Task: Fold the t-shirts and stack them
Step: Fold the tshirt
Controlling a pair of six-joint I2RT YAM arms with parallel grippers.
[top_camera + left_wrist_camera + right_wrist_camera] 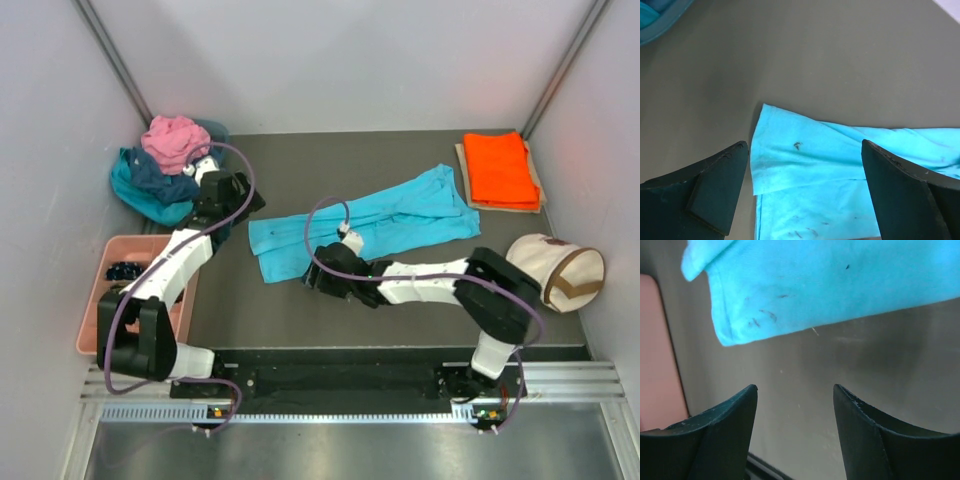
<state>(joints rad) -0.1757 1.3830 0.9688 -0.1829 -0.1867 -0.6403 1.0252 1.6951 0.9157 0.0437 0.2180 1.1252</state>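
Across the middle of the table (300, 165) the turquoise t-shirt (410, 215) lies as a long strip, so the crosswise fold looks to be the step in hand. The 2 pincers stand apart and empty: the left pincer (804, 144) hovers over the strip's left end, the right pincer (795, 386) over bare table just beside its near corner; next, each must drop and pinch 1 corner. The cloth is bright, slightly rumpled, with small dark flecks near that end.
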